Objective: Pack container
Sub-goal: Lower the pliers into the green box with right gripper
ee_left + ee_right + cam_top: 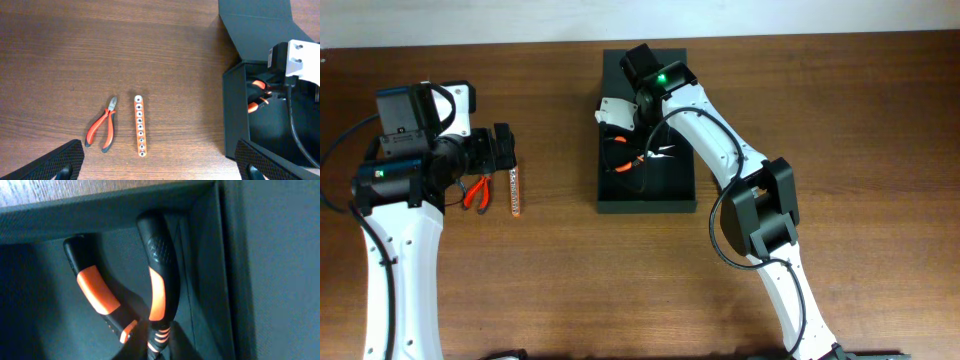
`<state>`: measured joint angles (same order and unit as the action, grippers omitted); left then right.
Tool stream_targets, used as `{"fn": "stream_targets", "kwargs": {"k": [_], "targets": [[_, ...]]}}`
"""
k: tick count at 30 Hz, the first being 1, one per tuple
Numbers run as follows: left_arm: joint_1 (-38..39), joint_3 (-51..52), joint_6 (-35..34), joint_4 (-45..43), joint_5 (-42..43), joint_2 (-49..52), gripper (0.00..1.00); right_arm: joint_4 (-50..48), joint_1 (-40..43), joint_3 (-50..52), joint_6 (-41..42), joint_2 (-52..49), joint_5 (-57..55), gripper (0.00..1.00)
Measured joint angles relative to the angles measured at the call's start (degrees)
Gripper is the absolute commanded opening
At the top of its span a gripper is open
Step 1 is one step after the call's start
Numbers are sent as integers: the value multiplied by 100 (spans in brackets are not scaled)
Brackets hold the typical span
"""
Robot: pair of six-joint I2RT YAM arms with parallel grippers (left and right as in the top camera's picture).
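- Wood table [840, 120], a few tools. Where is the container [650, 206] now?
- I see it in the middle of the table, a bit toward the back. Its lid [255, 25] lies flat behind it, so the way in is wide open for me.
- What is inside?
- A tool with two black-and-orange handles [157, 255], pliers I think. It is down in the box, close to the left wall. I judge that this spot leaves room for more things.
- Is your right gripper [276, 90] holding it?
- It is down in the box, right by that tool. I cannot see its fingers well, so I cannot tell if they pinch the tool or not.
- And the other one?
- My left gripper [503, 150] has its fingers spread wide and holds nothing. It hangs over the left side of the table, near the red pliers [102, 131] and the orange strip with a row of little holes [140, 126]. Those two lie side by side, not touching, well apart from the box.
- Why there?
- I think they go in next, so an open hand above them is ready to drop and grab.
- What could go wrong?
- Two grippers in the box at once could bump. I would bring the right one out first.
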<state>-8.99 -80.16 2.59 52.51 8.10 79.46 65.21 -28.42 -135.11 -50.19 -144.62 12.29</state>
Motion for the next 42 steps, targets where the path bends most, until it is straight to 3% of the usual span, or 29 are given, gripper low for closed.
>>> {"fn": "stream_targets", "kwargs": {"k": [4, 13, 22, 42], "targets": [[0, 0, 0, 0, 0, 0, 99, 11, 0, 0, 66, 0, 229, 4], [0, 0, 0, 0, 0, 0, 99, -162, -4, 0, 505, 0, 369, 4], [0, 0, 0, 0, 0, 0, 99, -1158, -4, 0, 1401, 0, 413, 4], [0, 0, 0, 0, 0, 0, 99, -684, -15, 0, 1716, -280, 479, 4]]}}
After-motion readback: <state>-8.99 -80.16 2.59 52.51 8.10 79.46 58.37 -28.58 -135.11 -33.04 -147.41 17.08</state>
